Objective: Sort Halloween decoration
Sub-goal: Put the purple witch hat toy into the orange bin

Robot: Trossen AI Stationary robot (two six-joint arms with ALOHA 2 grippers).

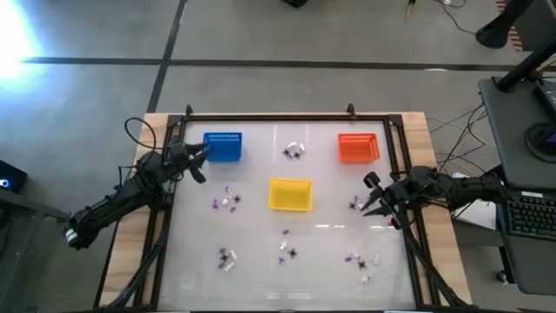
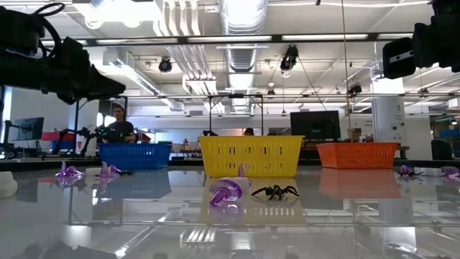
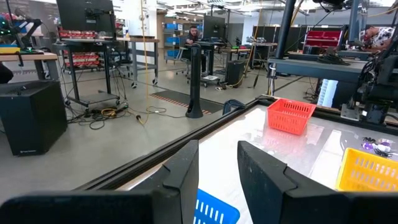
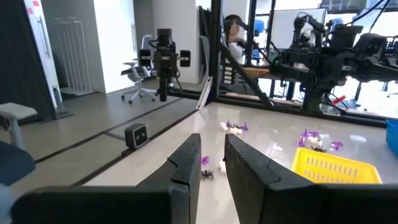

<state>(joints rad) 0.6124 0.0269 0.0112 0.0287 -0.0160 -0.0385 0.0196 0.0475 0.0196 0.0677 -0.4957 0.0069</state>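
Risk of mis-sorting tiny trinkets scattered across the table

Trinkets (image 1: 228,201) lie in small mixed clusters over the glossy table (image 1: 261,269), none yet visible in the blue basket (image 1: 222,146), yellow basket (image 1: 289,194) or orange basket (image 1: 358,147); their smallness and tangled spidery legs could let a pinch slip, or lift two kinds at once; a low approach might also nudge a basket; the left gripper (image 3: 217,165) hovers at the table's far left, just beside the blue basket, fingers parted and holding nothing; the right gripper (image 4: 212,158) hangs at the right edge near a purple cluster (image 1: 356,203), fingers narrowly parted, empty
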